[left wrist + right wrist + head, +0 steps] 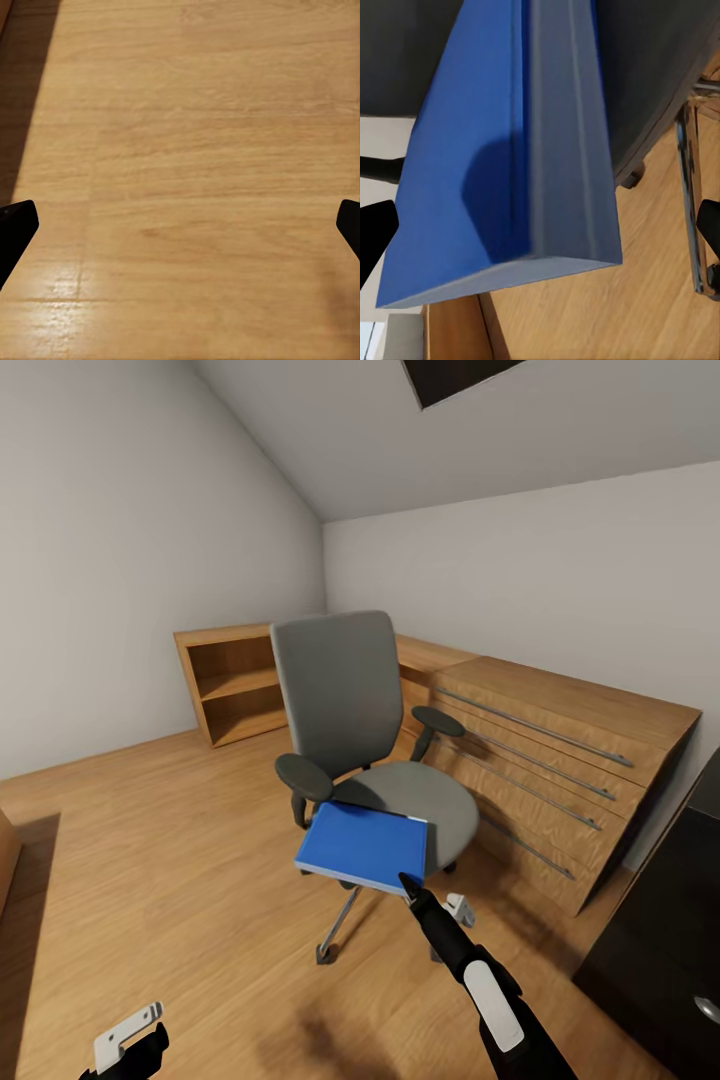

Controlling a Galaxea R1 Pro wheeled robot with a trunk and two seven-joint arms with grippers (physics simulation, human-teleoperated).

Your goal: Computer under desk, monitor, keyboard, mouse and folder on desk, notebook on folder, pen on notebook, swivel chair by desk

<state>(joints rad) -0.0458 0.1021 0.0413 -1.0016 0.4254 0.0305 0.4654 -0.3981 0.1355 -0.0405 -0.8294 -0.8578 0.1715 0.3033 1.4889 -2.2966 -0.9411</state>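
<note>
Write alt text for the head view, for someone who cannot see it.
A grey swivel chair stands on a wooden floor with a blue folder on the front of its seat, overhanging the edge. The right gripper reaches to the folder's near corner. Behind stand a low wooden drawer cabinet and an open shelf unit.

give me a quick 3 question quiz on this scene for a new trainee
1. True or false: the folder lies on the seat of the swivel chair.
2. Which gripper reaches toward the folder: A) left gripper B) right gripper?
3. Fill in: the left wrist view looks down on a wooden ____.

Key
1. True; its front corner overhangs the seat edge.
2. B; its fingers are spread apart, nothing clamped yet.
3. floor.
</note>
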